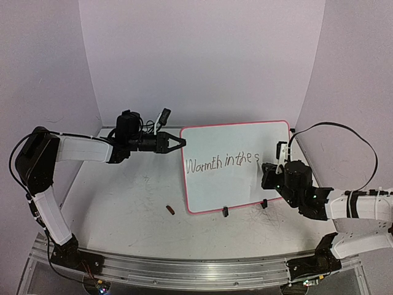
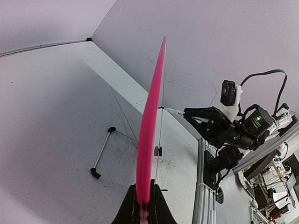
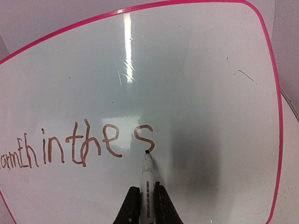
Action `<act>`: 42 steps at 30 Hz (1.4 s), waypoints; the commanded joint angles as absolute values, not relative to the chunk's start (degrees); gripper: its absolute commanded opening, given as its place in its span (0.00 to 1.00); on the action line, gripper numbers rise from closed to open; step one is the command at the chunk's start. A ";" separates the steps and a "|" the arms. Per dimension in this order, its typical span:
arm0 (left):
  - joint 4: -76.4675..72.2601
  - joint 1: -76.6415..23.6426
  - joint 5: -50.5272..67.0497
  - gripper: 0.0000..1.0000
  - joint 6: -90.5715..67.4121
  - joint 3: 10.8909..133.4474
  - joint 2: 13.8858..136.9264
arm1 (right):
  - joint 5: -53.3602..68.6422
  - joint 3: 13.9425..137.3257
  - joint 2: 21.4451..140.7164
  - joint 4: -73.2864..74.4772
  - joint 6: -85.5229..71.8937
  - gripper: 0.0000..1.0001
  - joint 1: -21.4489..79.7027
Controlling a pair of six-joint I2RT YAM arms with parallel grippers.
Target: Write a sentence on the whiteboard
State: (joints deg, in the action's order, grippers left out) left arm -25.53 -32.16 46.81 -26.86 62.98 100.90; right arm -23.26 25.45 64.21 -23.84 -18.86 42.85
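Standing upright, the whiteboard (image 1: 236, 166) is edge-pinched by the left gripper (image 2: 143, 196); the right gripper's (image 3: 146, 198) clamped marker (image 3: 146, 171) touches its face. Scuffed grey table (image 1: 123, 209), white walls (image 1: 202, 61).

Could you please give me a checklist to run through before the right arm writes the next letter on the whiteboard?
1. Left gripper shut on the whiteboard edge: ok.
2. Right gripper shut on the marker: ok.
3. Marker tip at the foot of the last letter, the "s": ok.
4. Bare surface right of the "s" for more letters: ok.
5. Black clip feet resting on the table: cannot tell.
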 commanded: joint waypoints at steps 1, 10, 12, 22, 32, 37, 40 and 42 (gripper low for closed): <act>-22.68 -34.19 47.12 0.00 -24.79 63.62 100.72 | -21.41 27.83 66.54 -24.07 -18.00 0.00 43.15; -22.66 -34.19 47.12 0.00 -24.79 63.59 100.63 | -22.17 27.36 64.84 -24.52 -18.09 0.00 43.15; -22.68 -34.19 47.03 0.00 -24.71 63.55 100.64 | -23.36 26.67 62.87 -24.14 -17.95 0.00 43.15; -22.67 -34.23 47.02 0.00 -24.73 63.64 100.80 | -21.79 25.34 58.15 -23.61 -15.93 0.00 40.58; -22.68 -34.20 47.04 0.00 -24.61 63.55 100.64 | -19.74 26.63 61.25 -26.47 -13.73 0.00 38.39; -22.68 -34.16 47.02 0.00 -24.61 63.58 100.67 | -19.78 26.52 61.09 -27.43 -13.19 0.00 38.34; -22.68 -34.19 47.02 0.00 -24.61 63.68 100.81 | -19.73 26.74 61.46 -27.69 -13.01 0.00 38.37; -22.68 -34.19 47.04 0.00 -24.64 63.64 100.89 | -19.80 26.87 62.08 -27.85 -13.01 0.00 38.33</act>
State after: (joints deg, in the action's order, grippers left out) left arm -25.56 -32.23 47.03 -26.55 62.98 100.88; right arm -19.97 25.28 61.20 -24.94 -13.79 38.54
